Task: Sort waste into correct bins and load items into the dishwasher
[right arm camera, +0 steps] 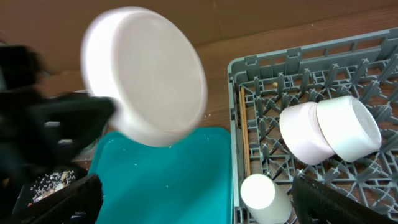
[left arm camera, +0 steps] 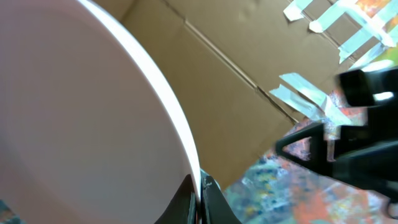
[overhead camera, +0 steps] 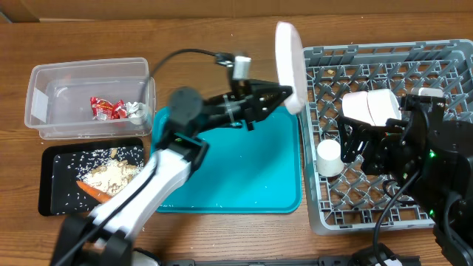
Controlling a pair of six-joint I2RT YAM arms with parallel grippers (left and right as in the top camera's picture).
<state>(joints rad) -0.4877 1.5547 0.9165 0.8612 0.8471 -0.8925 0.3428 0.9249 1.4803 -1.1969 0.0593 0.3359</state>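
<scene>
Seen from overhead, the left arm (overhead camera: 151, 181) reached from 7 o'clock towards 1 o'clock. Its white forearm crossed a corner of the flat black rectangular tray (overhead camera: 52, 199) and the large teal serving tray (overhead camera: 251, 177). The left gripper (overhead camera: 284, 94) was clamped tight on the lower rim of the round white plate (overhead camera: 289, 63). The plate stood on edge above the gap between the teal tray and the square grey plastic dish rack (overhead camera: 316, 214) at 3 o'clock. The right arm (overhead camera: 436, 170) hung over the rack, and the right gripper (overhead camera: 360, 148) had its jaws spread wide with nothing between them.

The left wrist view showed the dark fingers (left arm camera: 219, 211) pinching the plate's thin edge. The right wrist view showed the plate's broad face, blurred, at 10 o'clock. It also showed the rack's contents:
- two smaller round white bowls (right arm camera: 305, 134) tipped on their sides and touching;
- a white cylindrical cup (right arm camera: 261, 196) at 6 o'clock;
- what looked like thin pale wooden chopsticks (right arm camera: 244, 137) along the rack's left wall.

At 10 o'clock overhead, the clear rectangular plastic tub (overhead camera: 41, 103) held a crinkled red snack wrapper (overhead camera: 106, 108) and a small crumpled white paper ball (overhead camera: 135, 111). The black tray at 8 o'clock carried beige food scraps (overhead camera: 111, 174) and an orange carrot (overhead camera: 92, 191), both in view beside the left arm.
</scene>
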